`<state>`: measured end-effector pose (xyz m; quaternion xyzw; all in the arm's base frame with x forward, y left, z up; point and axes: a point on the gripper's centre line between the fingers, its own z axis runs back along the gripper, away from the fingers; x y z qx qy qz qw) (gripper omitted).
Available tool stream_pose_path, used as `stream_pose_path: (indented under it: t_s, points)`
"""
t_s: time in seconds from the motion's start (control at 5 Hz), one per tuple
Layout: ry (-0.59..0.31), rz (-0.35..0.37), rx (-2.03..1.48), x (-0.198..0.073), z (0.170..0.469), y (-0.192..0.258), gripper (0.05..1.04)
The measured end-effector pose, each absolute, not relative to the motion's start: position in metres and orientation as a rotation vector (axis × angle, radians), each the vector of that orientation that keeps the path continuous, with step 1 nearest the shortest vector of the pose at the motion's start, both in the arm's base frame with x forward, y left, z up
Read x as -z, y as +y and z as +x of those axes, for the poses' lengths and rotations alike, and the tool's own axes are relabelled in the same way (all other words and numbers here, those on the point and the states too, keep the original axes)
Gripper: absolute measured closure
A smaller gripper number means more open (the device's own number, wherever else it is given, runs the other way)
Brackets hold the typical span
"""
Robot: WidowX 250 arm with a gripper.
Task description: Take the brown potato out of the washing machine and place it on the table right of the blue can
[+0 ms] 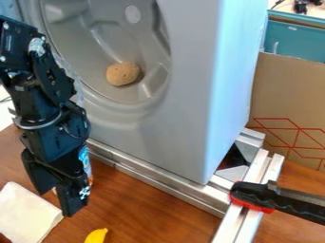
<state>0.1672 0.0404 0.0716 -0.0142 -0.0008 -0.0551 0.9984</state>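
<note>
yellow thing (96, 236) — below and right of hand (59, 203) | fingers spread wide | pale cloth (25, 213) — left

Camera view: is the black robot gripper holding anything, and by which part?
No, nothing: the gripper is open and hides most of the blue-and-orange object behind it.

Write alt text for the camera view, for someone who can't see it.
A black robot gripper hangs over a wooden table, near a pale cloth and a yellow object. Behind it, a tan lump sits inside the rounded hollow of a grey unit, with metal rails below and a black-and-red tool at right.
</note>
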Motion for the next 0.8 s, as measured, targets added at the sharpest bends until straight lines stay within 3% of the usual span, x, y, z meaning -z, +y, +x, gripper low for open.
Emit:
stream_pose_path:
  t_s: [0.2,0.8]
  points:
    - [0.007,-0.031,0.110,-0.070,0.166,0.040,0.085]
    - [-0.178,0.168,0.234,-0.095,0.228,0.076,0.085]
